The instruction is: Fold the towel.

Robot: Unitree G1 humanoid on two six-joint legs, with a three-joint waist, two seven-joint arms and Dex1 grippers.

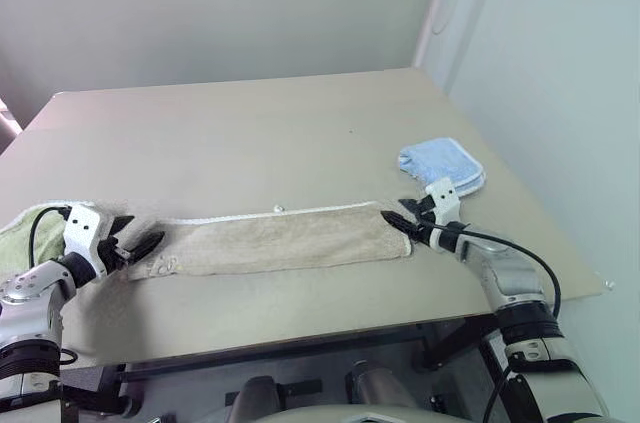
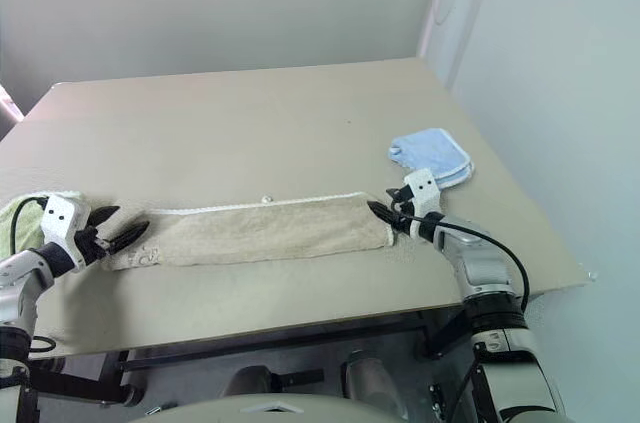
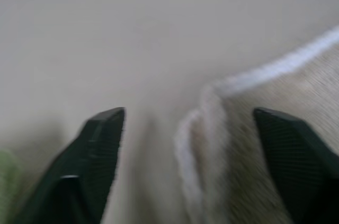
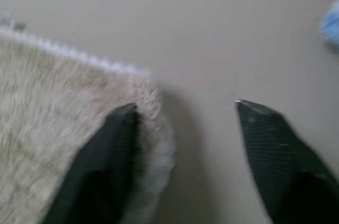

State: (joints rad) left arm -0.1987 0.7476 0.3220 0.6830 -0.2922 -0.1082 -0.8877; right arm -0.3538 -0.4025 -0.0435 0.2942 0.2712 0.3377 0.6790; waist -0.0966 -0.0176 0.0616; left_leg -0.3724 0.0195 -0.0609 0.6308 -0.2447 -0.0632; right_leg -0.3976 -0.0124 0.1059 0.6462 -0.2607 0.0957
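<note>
The beige terry towel (image 1: pixel 270 240) is lying flat on the tan table (image 1: pixel 250 133) as a long folded strip, running left to right along the near part of the tabletop. Its white corded edging (image 1: pixel 270 213) is running along the far long side, and a small white loop (image 1: pixel 277 209) is sticking out just past that edge near the middle. A small embroidered logo (image 1: pixel 165 265) is showing at the strip's left end.

The left gripper (image 1: pixel 138 239) is sitting at the towel's left end with its two black fingers spread apart and nothing between them; in the left wrist view the towel's corded corner (image 3: pixel 204 128) is lying on the table in the gap between the fingers (image 3: pixel 95 155).

The right gripper (image 1: pixel 398 216) is sitting at the towel's right end, its jaws likewise standing open and gripping nothing. In the right wrist view one finger (image 4: pixel 100 166) is resting over the towel's fuzzy end while the other is over bare table.

A light blue folded cloth (image 1: pixel 442 165) is lying on the table just beyond the right gripper, apart from the towel. A light green cloth (image 1: pixel 22 238) is lying at the table's left near edge, beside the left arm.
</note>
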